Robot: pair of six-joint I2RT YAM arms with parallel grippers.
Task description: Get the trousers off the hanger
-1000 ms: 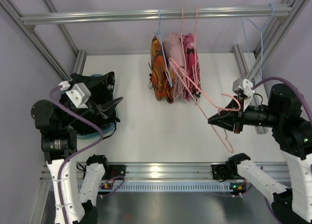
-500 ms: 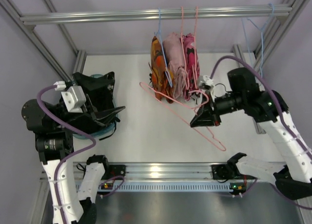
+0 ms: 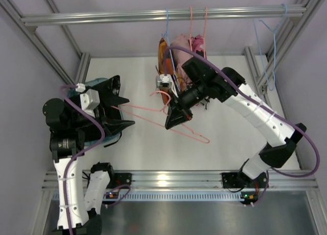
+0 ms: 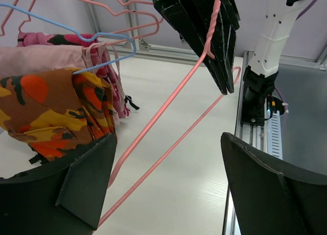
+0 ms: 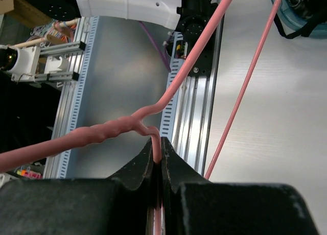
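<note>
Right arm stretches leftward across the table [image 3: 143, 153], its claw [image 3: 171, 123] pinching a pink hanger [image 3: 191, 135]; left claw [image 3: 124, 112] spread wide nearby.

Overhead rail [image 3: 153, 14], carrying three hung garments: orange garment [image 4: 46, 110] (camouflage print), pale pink garment [image 4: 41, 59], magenta garment [image 4: 56, 39]; white counter [image 3: 143, 148] below.

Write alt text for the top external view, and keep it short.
The right pincer grips an empty pink hanger above the white table, one end near the open left pincer. Dark trousers lie heaped beside it; colourful garments hang from the rail behind.
</note>
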